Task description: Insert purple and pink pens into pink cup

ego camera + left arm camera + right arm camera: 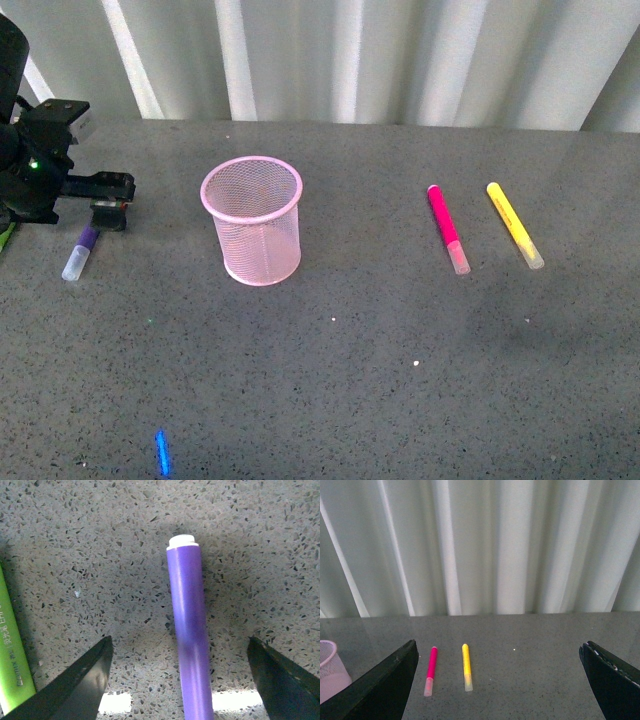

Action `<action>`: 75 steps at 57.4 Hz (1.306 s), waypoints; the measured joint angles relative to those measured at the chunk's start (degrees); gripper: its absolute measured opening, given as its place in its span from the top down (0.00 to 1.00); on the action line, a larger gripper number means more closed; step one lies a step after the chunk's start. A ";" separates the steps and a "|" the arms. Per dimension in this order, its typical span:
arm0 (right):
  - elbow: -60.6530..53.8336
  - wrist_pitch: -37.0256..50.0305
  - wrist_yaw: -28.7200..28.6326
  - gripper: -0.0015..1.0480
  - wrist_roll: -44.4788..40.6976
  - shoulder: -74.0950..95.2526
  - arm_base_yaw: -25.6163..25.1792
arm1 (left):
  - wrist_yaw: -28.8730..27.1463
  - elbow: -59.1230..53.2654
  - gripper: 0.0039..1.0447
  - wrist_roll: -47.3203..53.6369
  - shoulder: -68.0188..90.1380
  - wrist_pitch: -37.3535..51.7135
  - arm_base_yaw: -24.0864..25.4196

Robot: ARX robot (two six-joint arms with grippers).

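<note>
Grey speckled tabletop (350,400) filled the front view, with a pale curtain behind it. At the far left edge lay a green marker (12,665), close to one finger of the left gripper (178,647). That gripper's black fingers stood wide apart, straddling the purple pen (80,250) without touching it. The pen lay flat, its clear cap pointing toward the camera. The step in hand looked to be grasping the purple pen. Doing it well would mean lowering squarely so both fingers close on the barrel alone, near its middle, without catching the green marker. To the right, apart from the pen, the pink cup (252,220) stood upright with nothing visible inside. Further right, the pink pen (448,228) and a yellow marker (514,224) lay side by side, not touching. The right gripper (498,680), seen only from its own wrist camera, was spread wide, held nothing, and sat well away from those two.
</note>
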 joint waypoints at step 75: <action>0.00 0.00 0.00 0.07 0.00 0.00 0.00 | 10.03 -35.85 0.88 -16.85 -23.71 72.35 -12.37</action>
